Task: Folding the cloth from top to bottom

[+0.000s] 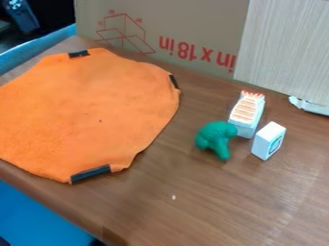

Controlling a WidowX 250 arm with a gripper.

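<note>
The orange cloth (96,110) lies spread on the brown table (199,216) at 9 o'clock; a green toy (215,137) stands near 4 o'clock. The gripper's opening and any grasped object cannot be determined.

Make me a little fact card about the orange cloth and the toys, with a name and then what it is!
cloth: orange cloth, spread out, not folded
cloth edge: three black strips in sight
surface: brown wooden table
green thing: toy figure, right of the cloth
white things: orange-striped block, smaller block
behind: cardboard with red print
</note>
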